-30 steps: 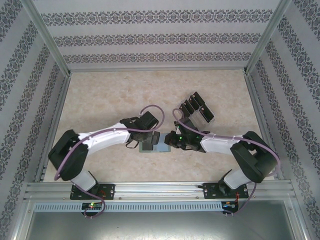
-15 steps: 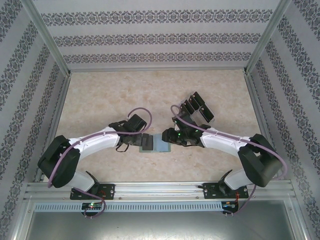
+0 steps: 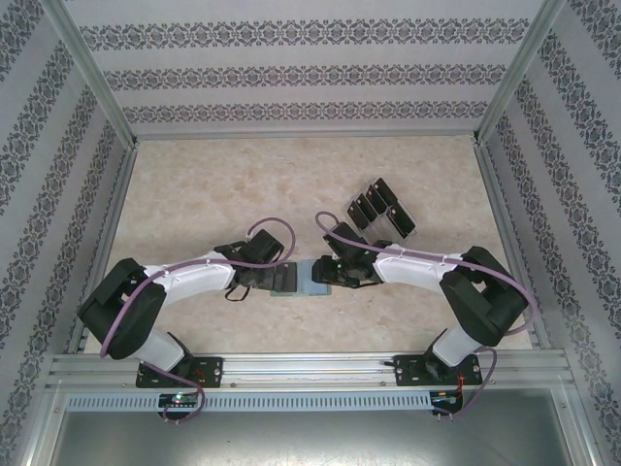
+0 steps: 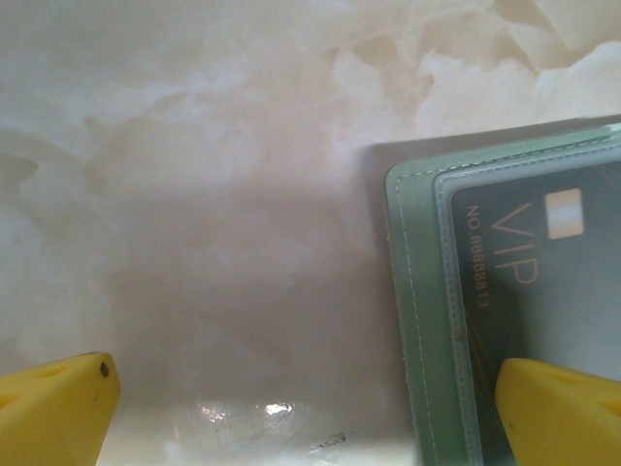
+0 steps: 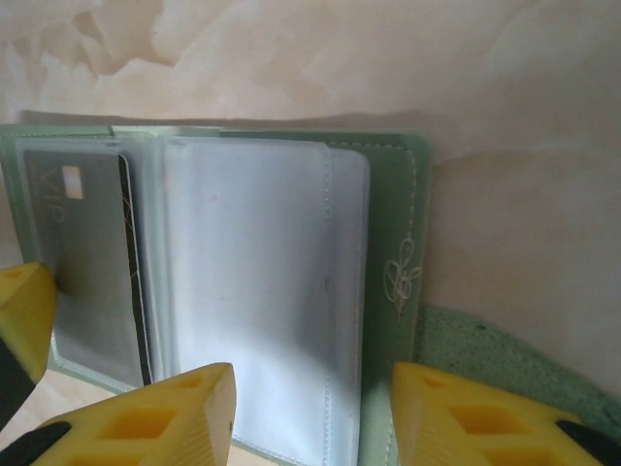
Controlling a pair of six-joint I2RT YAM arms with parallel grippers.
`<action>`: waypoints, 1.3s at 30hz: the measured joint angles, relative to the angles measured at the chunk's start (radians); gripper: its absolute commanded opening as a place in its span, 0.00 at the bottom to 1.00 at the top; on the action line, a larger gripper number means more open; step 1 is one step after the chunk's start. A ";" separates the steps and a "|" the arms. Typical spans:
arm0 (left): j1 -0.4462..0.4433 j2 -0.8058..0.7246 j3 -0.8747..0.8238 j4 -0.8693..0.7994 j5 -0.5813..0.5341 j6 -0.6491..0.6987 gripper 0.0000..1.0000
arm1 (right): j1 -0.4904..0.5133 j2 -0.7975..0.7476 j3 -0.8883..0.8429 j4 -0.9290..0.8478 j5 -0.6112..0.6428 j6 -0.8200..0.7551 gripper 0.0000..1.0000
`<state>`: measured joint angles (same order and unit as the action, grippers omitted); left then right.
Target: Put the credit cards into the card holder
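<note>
The left wrist has swung in lower toward the card holder (image 3: 297, 280) over the last second, pulling back from behind it to its left edge while the right one has stayed by its right side and opened its jaws. Nearest the bases, the holder lies flat and open on the table (image 3: 194, 194), midway between the two arms. The left gripper (image 3: 264, 275) hovers with its jaws spread wide: in the left wrist view one yellow tip hangs over bare table and the other over the holder's left page, pinching nothing (image 4: 309, 417). The right gripper (image 3: 335, 273) is also spread, its two tips (image 5: 310, 417) straddling the right page's outer edge without gripping it. One dark card (image 4: 543, 282) marked VIP already sits behind the clear sleeve on the left page, also seen in the right wrist view (image 5: 82, 262). The pale sleeve (image 5: 262, 291) on the right page looks empty. Farther back and to the right, well apart from the holder, the clear rack (image 3: 400, 225) holds several black cards (image 3: 369, 207) standing in its slots. By this showing the job is only begun: one card is stowed, and the cards in the rack are yet to be fetched and slid in, which probably calls for one gripper to steady the holder while the other carries.
</note>
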<state>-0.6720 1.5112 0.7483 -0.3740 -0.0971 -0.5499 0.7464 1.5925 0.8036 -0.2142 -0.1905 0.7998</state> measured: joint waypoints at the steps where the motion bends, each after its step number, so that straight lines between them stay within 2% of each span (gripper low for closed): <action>1: 0.000 0.000 -0.003 0.005 0.000 0.000 1.00 | 0.004 0.004 0.003 0.000 0.000 0.000 0.46; 11: 0.000 0.000 -0.014 0.034 0.010 0.000 1.00 | 0.024 0.007 0.020 0.000 0.009 0.000 0.45; 16: 0.000 0.000 -0.016 0.040 0.011 0.000 1.00 | 0.035 0.007 0.022 0.000 0.011 0.000 0.41; 29: 0.000 0.000 -0.017 0.043 0.011 0.000 1.00 | 0.044 -0.073 0.023 -0.033 0.063 0.001 0.41; 39: 0.000 0.000 -0.017 0.043 0.011 0.000 1.00 | 0.057 -0.037 0.048 -0.042 0.074 0.000 0.42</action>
<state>-0.6720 1.5112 0.7311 -0.3313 -0.0856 -0.5503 0.8032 1.5558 0.8516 -0.2558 -0.1169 0.8001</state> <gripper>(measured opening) 0.999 0.420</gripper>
